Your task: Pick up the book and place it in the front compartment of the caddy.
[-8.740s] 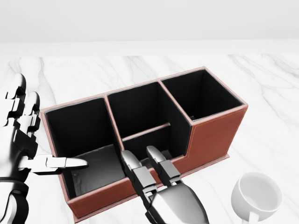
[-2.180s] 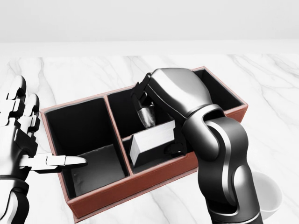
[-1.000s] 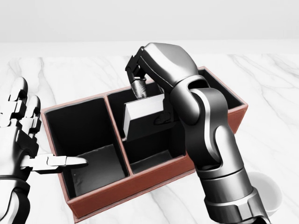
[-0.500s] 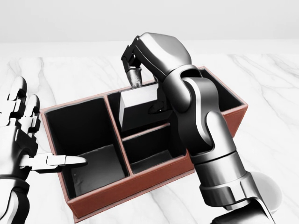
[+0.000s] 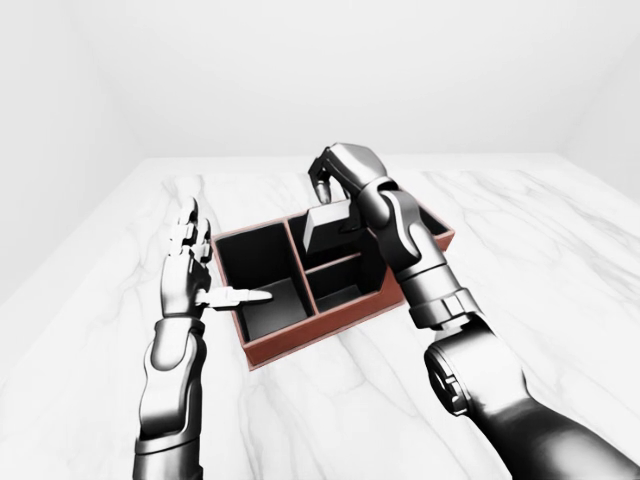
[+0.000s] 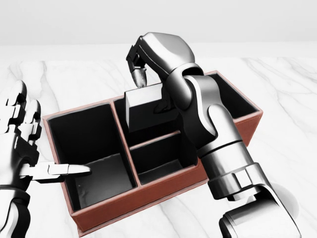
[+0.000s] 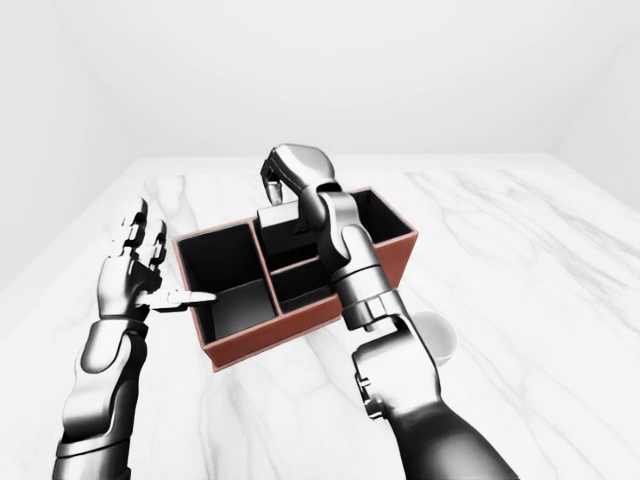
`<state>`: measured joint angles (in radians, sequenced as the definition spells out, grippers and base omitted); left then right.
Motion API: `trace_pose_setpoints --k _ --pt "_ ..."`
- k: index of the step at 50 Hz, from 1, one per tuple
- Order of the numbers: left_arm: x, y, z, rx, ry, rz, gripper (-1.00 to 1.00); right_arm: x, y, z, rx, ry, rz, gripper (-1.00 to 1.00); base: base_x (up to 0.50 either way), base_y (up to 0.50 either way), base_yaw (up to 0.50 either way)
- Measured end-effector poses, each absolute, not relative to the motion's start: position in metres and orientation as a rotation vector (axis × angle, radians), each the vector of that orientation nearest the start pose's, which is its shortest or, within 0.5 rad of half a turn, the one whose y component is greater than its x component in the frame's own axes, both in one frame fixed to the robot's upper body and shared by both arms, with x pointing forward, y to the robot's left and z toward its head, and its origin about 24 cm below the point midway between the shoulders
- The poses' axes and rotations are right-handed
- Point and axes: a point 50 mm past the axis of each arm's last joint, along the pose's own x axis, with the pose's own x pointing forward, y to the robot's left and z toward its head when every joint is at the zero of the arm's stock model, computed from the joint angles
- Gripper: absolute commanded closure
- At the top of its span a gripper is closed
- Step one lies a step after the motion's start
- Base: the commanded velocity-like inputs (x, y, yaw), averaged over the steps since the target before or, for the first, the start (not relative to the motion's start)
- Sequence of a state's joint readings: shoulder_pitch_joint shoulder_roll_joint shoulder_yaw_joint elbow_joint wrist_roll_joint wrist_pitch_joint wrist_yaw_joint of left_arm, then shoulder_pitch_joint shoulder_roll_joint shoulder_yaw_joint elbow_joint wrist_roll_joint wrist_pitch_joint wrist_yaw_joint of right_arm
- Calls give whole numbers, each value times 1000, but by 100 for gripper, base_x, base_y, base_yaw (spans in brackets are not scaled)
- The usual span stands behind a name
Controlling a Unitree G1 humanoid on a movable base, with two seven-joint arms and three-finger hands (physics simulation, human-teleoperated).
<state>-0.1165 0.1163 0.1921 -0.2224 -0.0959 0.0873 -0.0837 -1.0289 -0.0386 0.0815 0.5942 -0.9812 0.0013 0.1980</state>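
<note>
The caddy (image 6: 148, 192) is a red-brown box with black compartments, lying slantwise across the middle of the head view. My right hand (image 6: 143, 85) is shut on the top edge of the book (image 6: 144, 103), a grey block. The book hangs tilted over the middle section of the caddy, above the divider between its two small compartments, clear of the floor of either. My left hand (image 6: 44, 144) stands open at the left edge, with its thumb (image 6: 69, 170) reaching over the rim of the large left compartment. My right forearm hides part of the right compartment.
A white mug (image 7: 443, 338) stands on the marble tabletop (image 6: 277, 99) at the lower right of the caddy, mostly hidden by my right arm in the head view. White walls close the scene behind the table.
My right hand has moved the book, held above the caddy, upward and toward the top of the view. The left hand and the caddy have not moved.
</note>
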Motion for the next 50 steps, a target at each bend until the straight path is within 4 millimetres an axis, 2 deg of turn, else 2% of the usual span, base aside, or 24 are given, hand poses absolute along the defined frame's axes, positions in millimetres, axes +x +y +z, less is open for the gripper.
trace_pose_setpoints --k 26,50 --pt "266 200 121 31 -269 56 -100 405 -43 210 -1191 -407 245 100 0 0 0" --pt "266 201 122 31 -272 57 -100 415 -53 192 -1190 -324 186 100 0 0 0"
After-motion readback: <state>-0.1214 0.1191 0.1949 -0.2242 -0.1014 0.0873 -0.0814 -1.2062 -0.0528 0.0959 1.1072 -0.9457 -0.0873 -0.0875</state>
